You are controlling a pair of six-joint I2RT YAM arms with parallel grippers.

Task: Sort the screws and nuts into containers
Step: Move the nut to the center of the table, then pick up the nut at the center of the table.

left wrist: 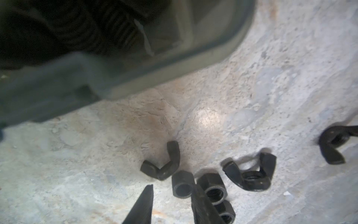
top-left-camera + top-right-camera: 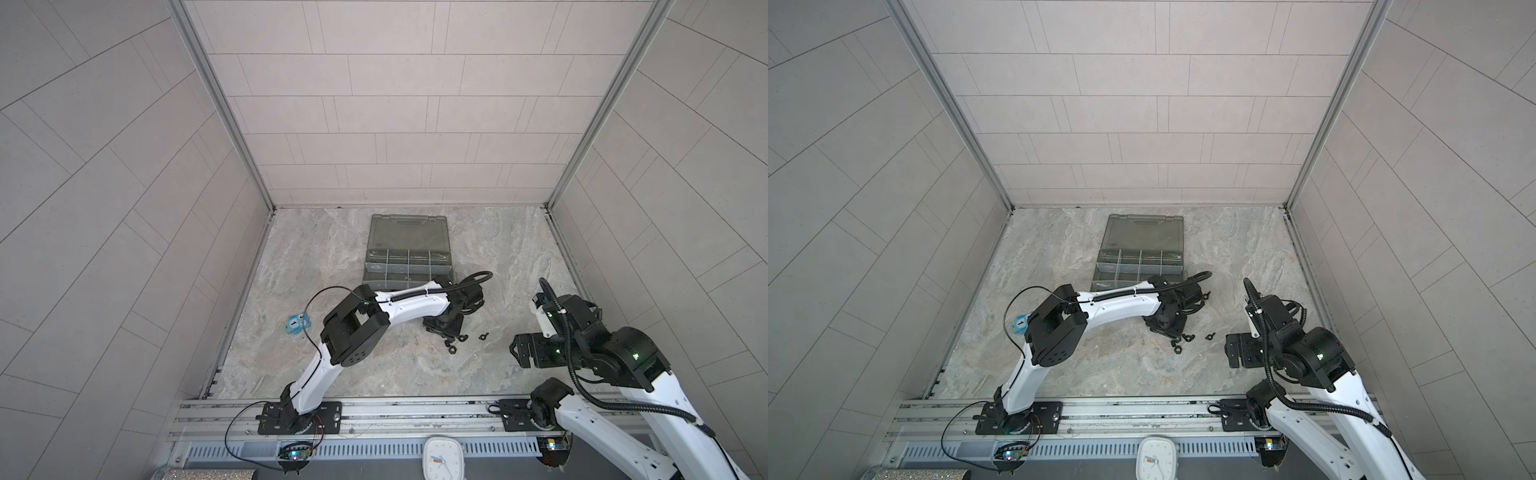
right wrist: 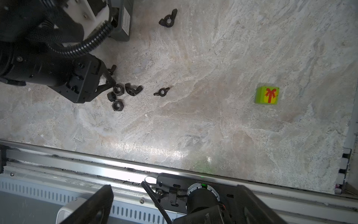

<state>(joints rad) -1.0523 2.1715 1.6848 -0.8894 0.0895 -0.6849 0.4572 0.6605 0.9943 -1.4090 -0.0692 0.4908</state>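
Note:
Black hex nuts [image 1: 183, 187] and wing nuts [image 1: 251, 174] lie loose on the marble floor just in front of the olive-grey case [image 2: 407, 232]. They show as a small cluster [image 2: 453, 343] in both top views. My left gripper [image 1: 173, 195] points down at this cluster, jaws slightly apart. Three hex nuts lie at the fingertips [image 1: 148, 195], and bare floor shows between them. The containers [image 2: 397, 257] are the case's open compartments behind the left arm. My right gripper [image 3: 172, 203] hangs wide open over the front rail, holding nothing. Dark screws show inside the case.
A wing nut [image 3: 168, 19] lies apart near the case corner [image 3: 124, 19]. A blue toy [image 2: 297, 324] sits left of the left arm. A green cube [image 3: 268, 95] with a red bow stands at the right. A white clock [image 2: 442, 459] sits below the front rail.

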